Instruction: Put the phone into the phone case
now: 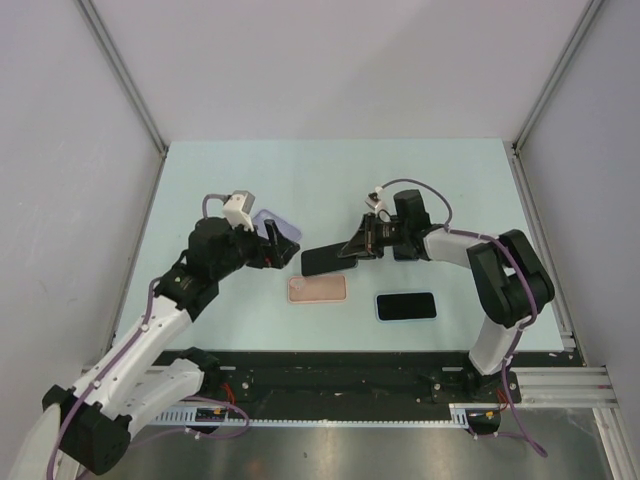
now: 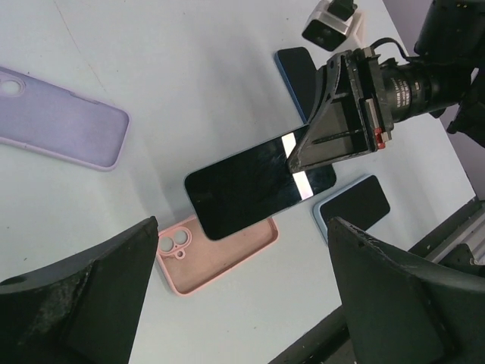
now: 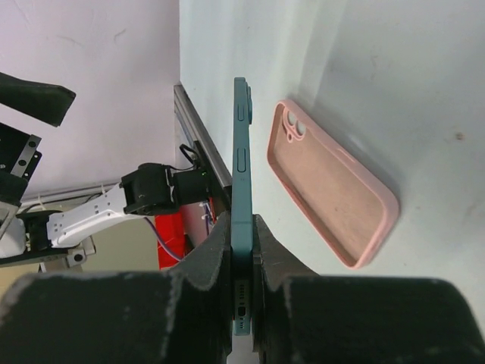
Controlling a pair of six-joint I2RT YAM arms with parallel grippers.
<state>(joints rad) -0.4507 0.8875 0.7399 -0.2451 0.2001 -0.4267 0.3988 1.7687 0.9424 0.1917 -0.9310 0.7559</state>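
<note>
At frame centre, right jaws clamped on right end of phone (image 1: 322,261), held off bench (image 1: 450,190), long axis near-parallel to pink case (image 1: 317,289) just below it; left jaws apart, further off.

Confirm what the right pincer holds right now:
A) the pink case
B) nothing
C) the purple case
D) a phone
D: the right pincer is closed on one end of the phone, while the pink case lies empty on the table beside it and the purple case lies apart, untouched.
</note>
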